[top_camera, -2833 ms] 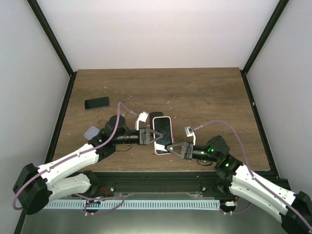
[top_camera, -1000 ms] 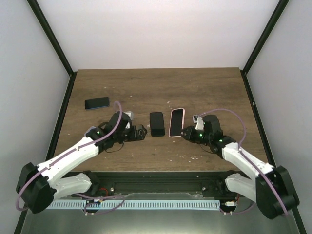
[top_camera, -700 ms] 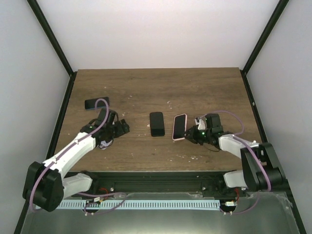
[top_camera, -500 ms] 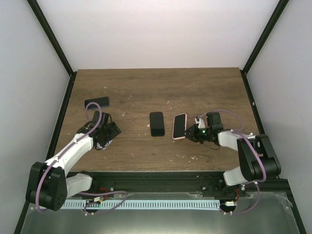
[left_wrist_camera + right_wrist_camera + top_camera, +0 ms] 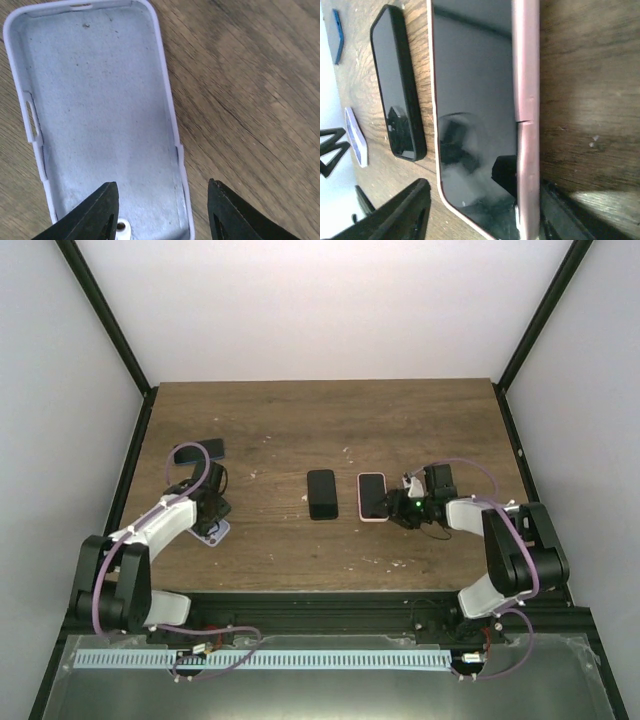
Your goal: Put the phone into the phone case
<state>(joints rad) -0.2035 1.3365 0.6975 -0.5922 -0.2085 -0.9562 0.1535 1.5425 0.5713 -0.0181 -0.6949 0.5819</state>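
Observation:
The empty pale lavender phone case (image 5: 100, 100) lies hollow side up at the left (image 5: 214, 532). My left gripper (image 5: 162, 212) hangs low over its near end, open, one finger above the inside and the other above the bare wood, the case's rim between them. A phone in a black case (image 5: 321, 494) lies flat at mid-table, also visible in the right wrist view (image 5: 397, 85). Beside it lies a phone in a pink case (image 5: 373, 497), screen up (image 5: 475, 90). My right gripper (image 5: 480, 215) is open around its near end, the left finger clear of the phone's edge.
A dark phone with a blue edge (image 5: 198, 450) lies at the far left behind the left arm. The wooden table (image 5: 400, 430) has black frame rails along both sides. Both arms stretch out low over the table's near half.
My right gripper set the pink-cased phone down flat beside the black phone and opened. My left arm swung left from the black phone to the lavender case, its jaws now wider open.

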